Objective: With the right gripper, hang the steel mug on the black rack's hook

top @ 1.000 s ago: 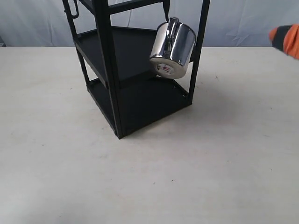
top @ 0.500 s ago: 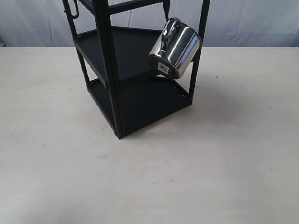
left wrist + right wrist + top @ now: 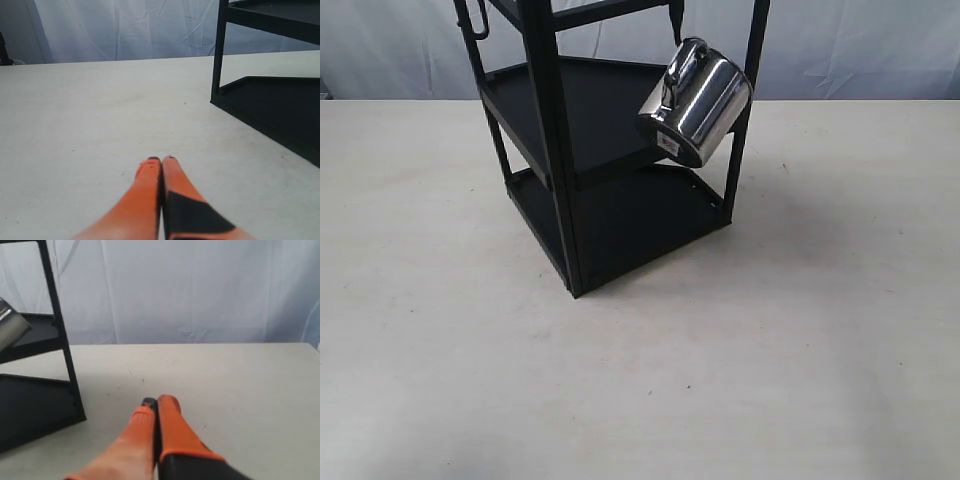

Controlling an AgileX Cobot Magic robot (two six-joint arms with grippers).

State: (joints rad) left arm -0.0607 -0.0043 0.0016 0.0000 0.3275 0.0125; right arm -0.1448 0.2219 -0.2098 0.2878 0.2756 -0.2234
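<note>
- The steel mug hung by its loop handle from the hook near the top of the black rack.
- The mug was tilted, with its flat bottom turned down and toward the camera.
- The hook's tip was hidden by the handle, and its top was cut off by the edge of the outside view.
- The right gripper was pressed shut, its two orange fingers touching, and it held nothing.
- It was well apart from the mug, which showed only as a shiny bit off to one side and higher than the fingertips.
- One thin post of the rack stood between the right gripper and the mug.
- The left gripper was also pressed shut and held nothing.
- It was low over the pale table, with the rack's bottom tray ahead and off to one side.
- Another black hook sat on the far corner of the rack, away from the mug.
- Neither gripper showed in the outside view.
</note>
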